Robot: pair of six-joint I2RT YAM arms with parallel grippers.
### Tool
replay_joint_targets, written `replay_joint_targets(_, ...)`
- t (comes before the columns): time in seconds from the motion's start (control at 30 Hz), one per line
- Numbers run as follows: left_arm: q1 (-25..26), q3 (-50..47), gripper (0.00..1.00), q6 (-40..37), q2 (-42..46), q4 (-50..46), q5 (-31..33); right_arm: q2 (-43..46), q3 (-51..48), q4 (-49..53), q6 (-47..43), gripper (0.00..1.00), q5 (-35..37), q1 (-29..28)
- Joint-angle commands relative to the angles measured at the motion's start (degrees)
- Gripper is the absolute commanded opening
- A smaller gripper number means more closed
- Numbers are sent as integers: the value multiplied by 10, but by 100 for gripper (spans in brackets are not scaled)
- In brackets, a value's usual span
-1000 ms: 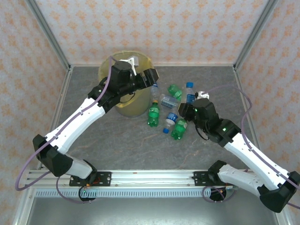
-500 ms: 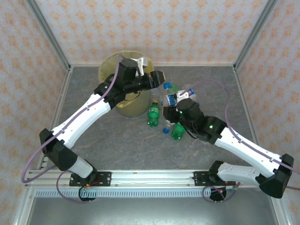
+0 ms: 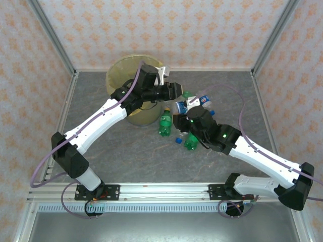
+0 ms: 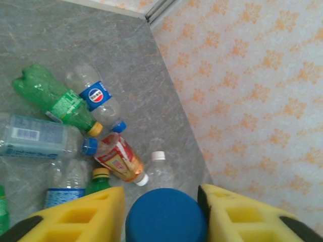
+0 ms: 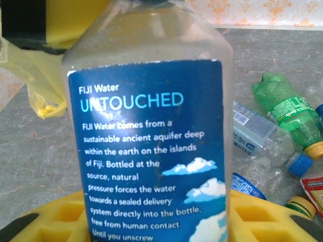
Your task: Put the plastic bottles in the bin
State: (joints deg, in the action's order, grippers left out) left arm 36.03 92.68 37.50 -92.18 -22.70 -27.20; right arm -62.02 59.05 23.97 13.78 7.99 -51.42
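Now the left pincer (image 4: 160, 192) has a round blue cap (image 4: 166, 219) between its two yellow fingers (image 4: 75, 217). Both fingers look pressed against the cap, so it seems to be pinching the top of a bottle. That bottle is the Fiji bottle (image 5: 151, 126), a clear one with a big blue label. The right pincer (image 5: 151, 222) is pinching it lower down, with a yellow finger on each side of its body, and holds it up off the worktop (image 3: 151, 156). I think both pincers hold the same bottle because the right one is passing it over. The bin (image 3: 117, 75) with its yellow bag (image 5: 30, 75) stands on the left arm's side, close to the left pincer, so that arm has the shorter way to drop it in. The other plastic bottles (image 4: 35, 136) lie in a heap on the worktop, just beside the bin: a green one (image 4: 48, 96), a clear one with a Pepsi label (image 4: 96, 96), an orange one (image 4: 118, 159) and more. None of these is in the bin yet, so a good part of the job is left. The right pincer should let go only when the left grip is firm, or the bottle may slip and fall.
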Motion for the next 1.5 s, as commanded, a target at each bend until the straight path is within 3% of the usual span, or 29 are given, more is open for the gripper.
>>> replay_joint_targets(0.0,2,22,28,-7,-3,-5,-10,3,13,-19,-6,45,24,-3)
replay_joint_targets(0.1,2,25,27,-4,4,4,-6,7,9,-22,-1,51,30,-3)
replay_joint_targets(0.2,2,32,25,-4,12,8,8,13,5,-23,10,68,52,-3)
replay_joint_targets(0.3,2,40,24,-7,22,11,27,28,-5,-30,20,75,75,-3)
replay_joint_targets(0.37,0,47,23,-11,28,9,44,40,-12,-33,31,97,92,-3)
replay_joint_targets(0.4,-2,51,23,-12,33,10,55,46,-16,-35,33,100,100,-3)
replay_joint_targets(0.67,-54,42,22,-12,88,25,120,83,-36,-34,59,99,130,-3)
replay_joint_targets(0.87,-129,21,22,-6,139,37,166,88,-42,-35,71,100,122,-3)
replay_joint_targets(1.1,-174,-9,22,6,174,56,229,84,-45,-36,75,100,115,-3)
replay_joint_targets(1.23,-183,-26,22,1,175,79,268,80,-43,-36,77,100,110,-3)
replay_joint_targets(1.47,-184,13,22,-80,104,46,314,77,-41,-29,82,100,107,-3)
